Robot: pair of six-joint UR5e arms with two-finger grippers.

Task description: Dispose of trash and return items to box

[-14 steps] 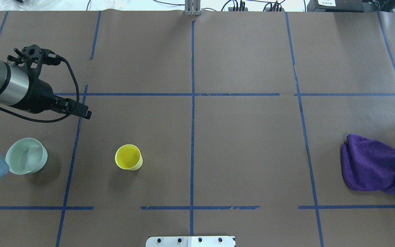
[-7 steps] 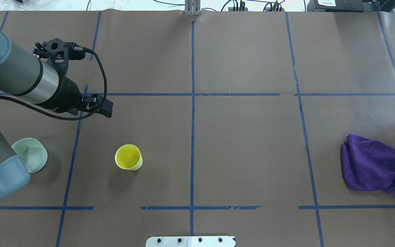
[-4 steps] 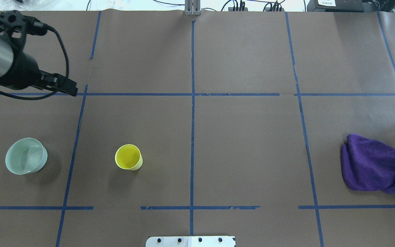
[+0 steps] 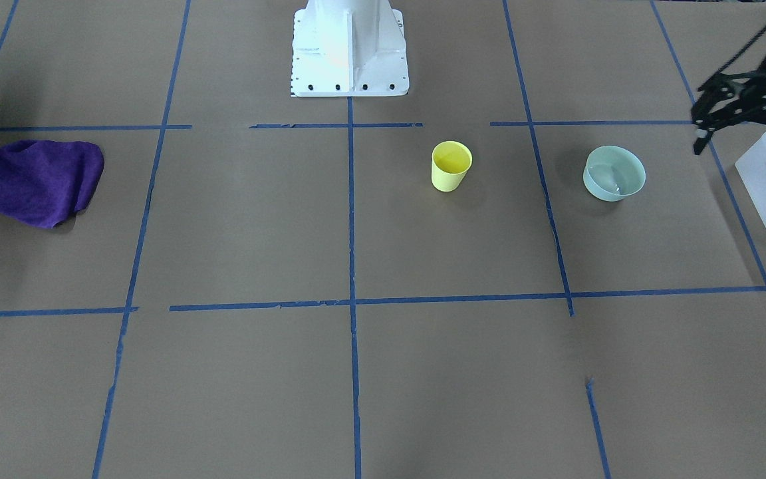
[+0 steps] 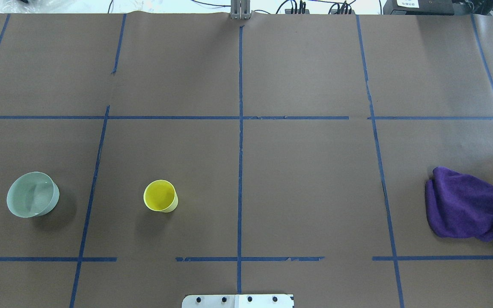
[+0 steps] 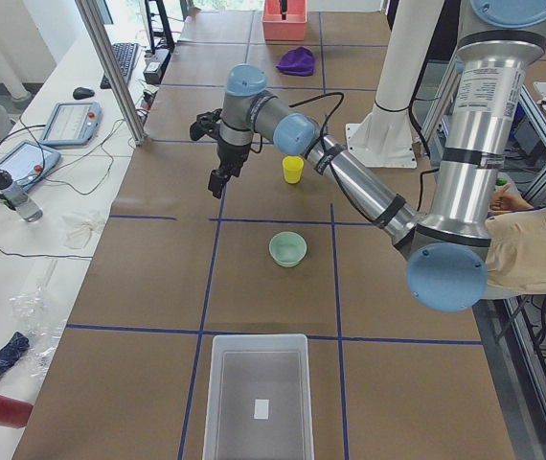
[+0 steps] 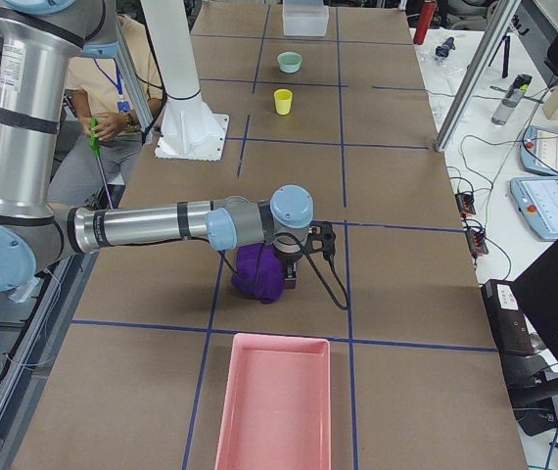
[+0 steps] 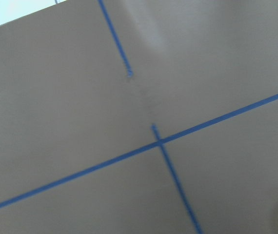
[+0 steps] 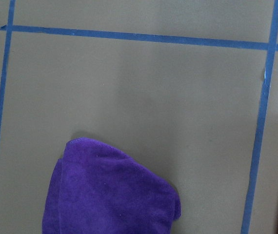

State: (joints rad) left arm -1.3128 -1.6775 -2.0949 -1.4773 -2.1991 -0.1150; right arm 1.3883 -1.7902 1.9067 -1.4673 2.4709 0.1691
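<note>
Return step not begun: left gripper (image 4: pixel 735 154), seemingly wide and empty, hovers apart from mint-green bowl (image 4: pixel 614 174); next, move farther away from it. Right gripper's (image 7: pixel 293 277) spread: wide open.

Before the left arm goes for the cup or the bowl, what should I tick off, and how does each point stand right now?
1. Left gripper open and empty: ok.
2. Yellow cup upright and standing free: ok.
3. Mint bowl upright, apart from the cup: ok.
4. Box open-topped with room inside: ok.
5. Cup and bowl inside the box: not ok, neither is in it.
6. Right gripper open or shut: open; it shows only in the right side view, by the purple cloth.
</note>
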